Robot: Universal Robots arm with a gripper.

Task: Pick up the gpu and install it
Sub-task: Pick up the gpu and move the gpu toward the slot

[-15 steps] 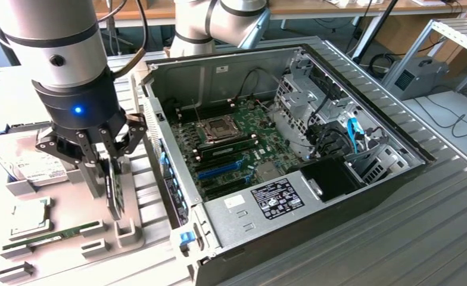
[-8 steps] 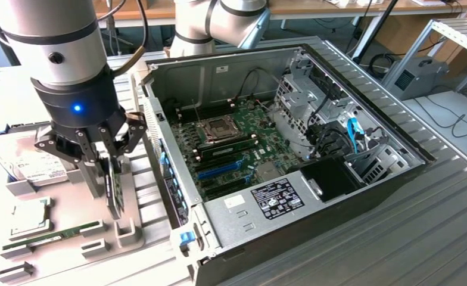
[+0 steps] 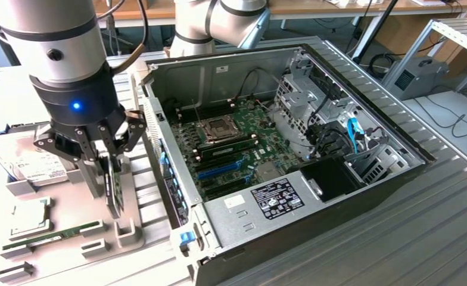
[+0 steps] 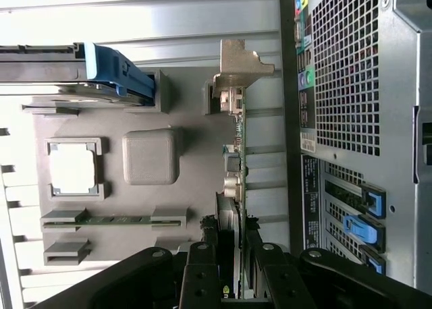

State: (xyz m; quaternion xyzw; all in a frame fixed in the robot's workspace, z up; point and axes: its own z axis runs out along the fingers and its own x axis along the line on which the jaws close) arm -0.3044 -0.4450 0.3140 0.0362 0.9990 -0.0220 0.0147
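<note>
The gpu (image 3: 115,193), a slim dark card with a pale bracket (image 4: 237,66) at 1 end, is held on edge above the grey tray (image 3: 142,179), lower left of the exterior view. The arm (image 3: 67,71) hangs vertically above, jaws clamped on the card.

Arm (image 3: 62,59) points straight down, wrist vertical. The hand (image 3: 106,159) has its fingers (image 4: 202,272) pinched in on either side of the gpu (image 4: 233,167), looks like actual contact I think.
</note>
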